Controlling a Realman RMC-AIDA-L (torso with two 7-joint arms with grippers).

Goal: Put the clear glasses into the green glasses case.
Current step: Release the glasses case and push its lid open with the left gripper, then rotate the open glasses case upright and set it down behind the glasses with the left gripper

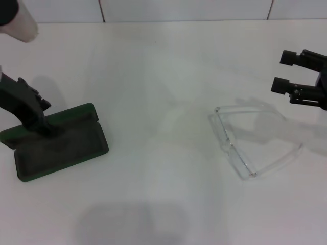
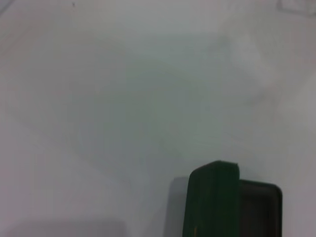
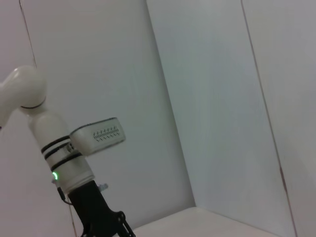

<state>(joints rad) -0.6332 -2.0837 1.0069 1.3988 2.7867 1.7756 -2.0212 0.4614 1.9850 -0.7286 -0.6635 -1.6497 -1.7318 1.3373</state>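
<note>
Clear plastic against a white table (image 1: pixel 163 61) is the main hazard here: the clear glasses (image 1: pixel 240 148) lie at the right of the head view, arms unfolded, almost invisible. The right gripper (image 1: pixel 278 71) hovers just above and to the right of them at the frame's right edge, fingers spread apart and holding nothing. A slightly misjudged descent could pinch only a thin arm, or push the frame sliding away. At lower left, the green glasses case (image 1: pixel 61 145) lies open, and the left gripper (image 1: pixel 43 125) is above its lid near the hinge; whether those fingers are clamped I cannot tell. If they do have a hold and it slips, the case may shift or close.
</note>
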